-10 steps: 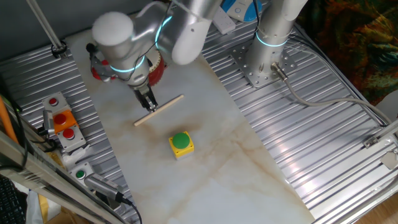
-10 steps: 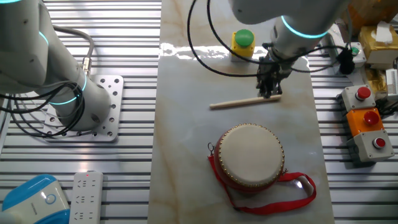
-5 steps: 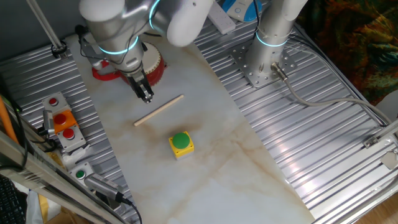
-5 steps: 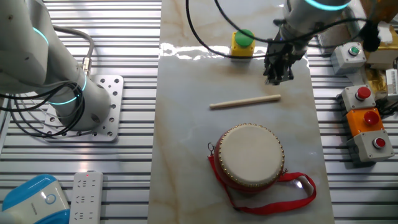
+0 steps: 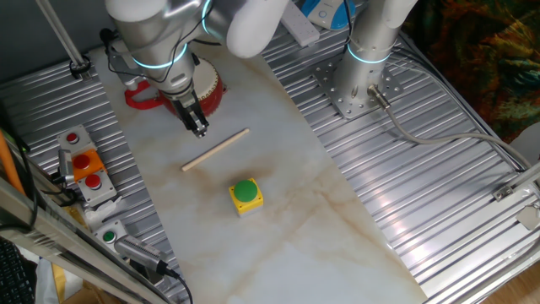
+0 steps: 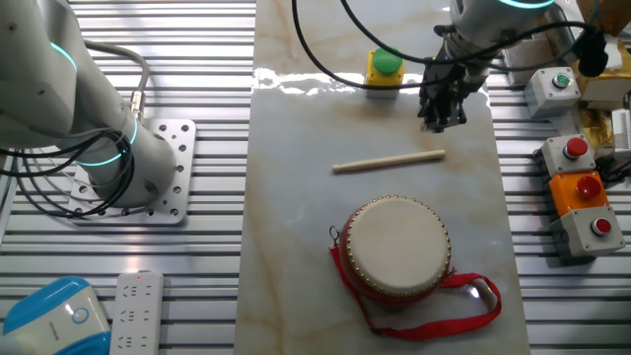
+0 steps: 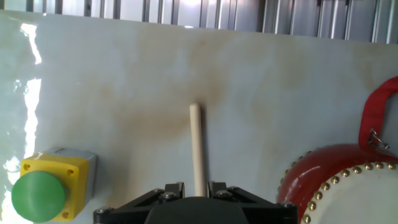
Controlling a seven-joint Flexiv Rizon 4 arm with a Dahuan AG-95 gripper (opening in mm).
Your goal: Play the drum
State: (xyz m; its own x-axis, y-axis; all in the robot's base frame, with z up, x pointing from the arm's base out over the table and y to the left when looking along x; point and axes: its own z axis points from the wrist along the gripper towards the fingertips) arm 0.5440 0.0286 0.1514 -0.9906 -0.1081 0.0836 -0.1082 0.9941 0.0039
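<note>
The pincer [image 6: 441, 120] has lifted off the stick [image 6: 387, 162], which lies on the table.

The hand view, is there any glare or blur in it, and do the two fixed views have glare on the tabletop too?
Hand view: bright window glare on the marble's left edge; the stick and drum look sharp. The other fixed view: a white glare streak on the marble beside the yellow button box. One fixed view: even light, and the gripper is sharp, with no motion blur.
</note>
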